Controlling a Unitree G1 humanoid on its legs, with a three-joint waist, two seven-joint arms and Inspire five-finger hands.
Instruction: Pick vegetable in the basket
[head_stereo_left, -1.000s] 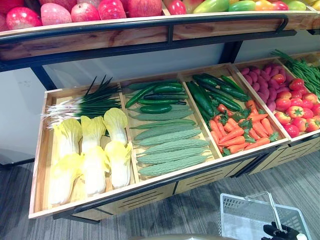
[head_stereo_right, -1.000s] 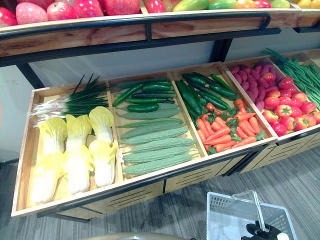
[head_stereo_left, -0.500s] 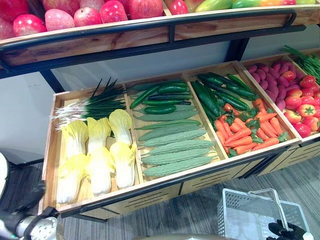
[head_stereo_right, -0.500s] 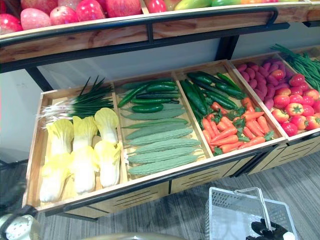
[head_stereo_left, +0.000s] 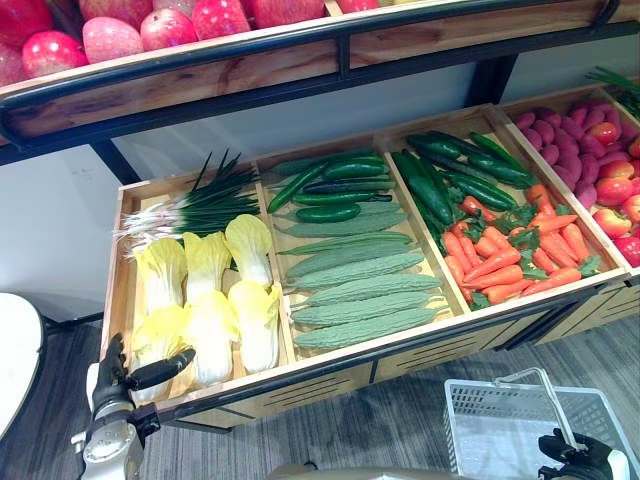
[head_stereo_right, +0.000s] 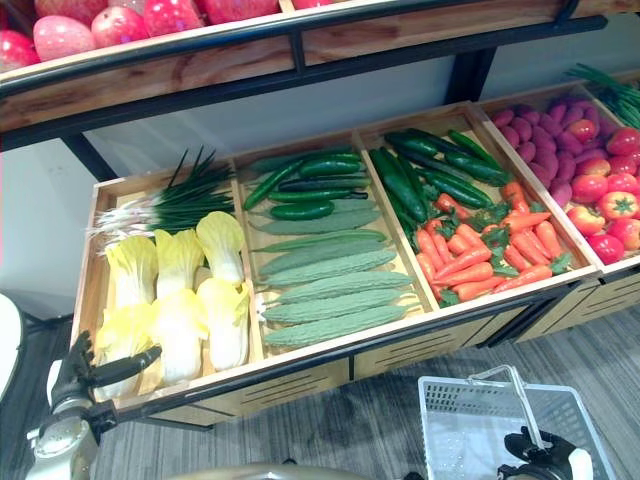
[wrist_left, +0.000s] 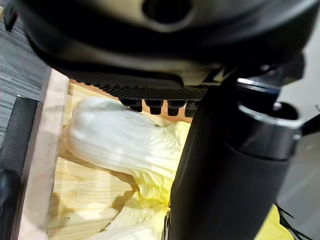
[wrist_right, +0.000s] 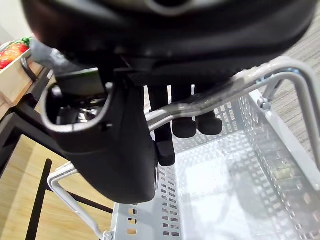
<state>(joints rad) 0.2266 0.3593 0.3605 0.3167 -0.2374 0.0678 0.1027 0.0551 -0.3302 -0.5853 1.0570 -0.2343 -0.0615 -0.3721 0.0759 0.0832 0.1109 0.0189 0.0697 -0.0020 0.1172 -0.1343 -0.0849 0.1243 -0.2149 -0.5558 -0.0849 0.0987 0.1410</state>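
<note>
Firstly, at far left, left hand (head_stereo_left: 115, 382) with straight, relaxed fingers, just beside front corner of wooden tray (head_stereo_left: 114, 280) with yellow cabbages (head_stereo_left: 205, 300); next, bitter gourds (head_stereo_left: 360, 290) and cucumbers (head_stereo_left: 330, 190), then carrots (head_stereo_left: 510, 255). Lower right, over grey plank floor (head_stereo_left: 330, 430), white mesh basket (head_stereo_left: 500, 425), handle (head_stereo_left: 545, 400) clasped by curled fingers of right hand (head_stereo_left: 575, 455).

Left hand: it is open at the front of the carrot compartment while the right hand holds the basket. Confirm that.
Wrong compartment. The left eye view shows the left hand, open, at the front of the compartment of cabbages; the carrots lie further right. The right hand does hold the basket.
</note>
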